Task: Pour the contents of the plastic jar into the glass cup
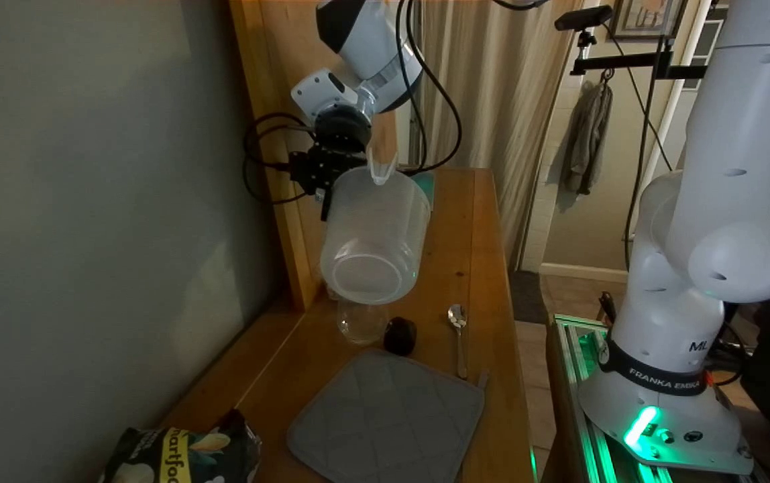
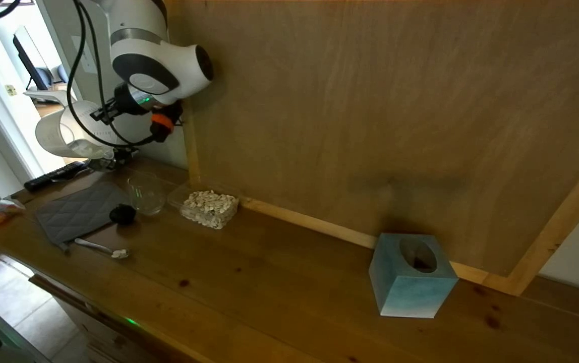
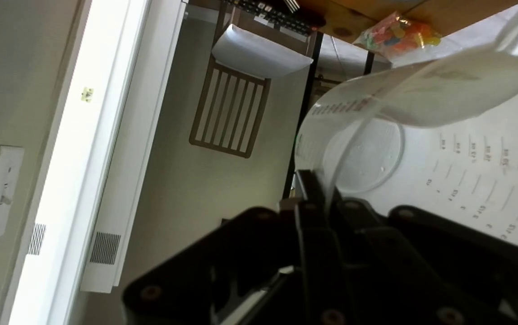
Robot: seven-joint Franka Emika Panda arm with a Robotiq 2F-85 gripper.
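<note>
The plastic jar (image 1: 375, 228), a translucent whitish jug with a handle, hangs tilted in the air. Its base faces the camera in an exterior view; its mouth faces the camera in an exterior view (image 2: 57, 133). My gripper (image 1: 326, 201) is shut on its wall at the rim, as the wrist view (image 3: 326, 192) shows. Inside the jar (image 3: 421, 176), small specks lie near the base; other contents are not clear. The glass cup (image 1: 360, 329) stands upright on the counter, lower than the jar. It also shows in an exterior view (image 2: 146, 194), right of the jar; its contents are unclear.
A small dark object (image 2: 122, 214) sits beside the glass. A grey pad (image 1: 392, 416), a spoon (image 1: 459, 339), a snack bag (image 1: 184, 456) and a clear box of oats (image 2: 209, 207) lie on the counter. A blue tissue box (image 2: 413, 277) stands by the wood panel (image 2: 370, 126).
</note>
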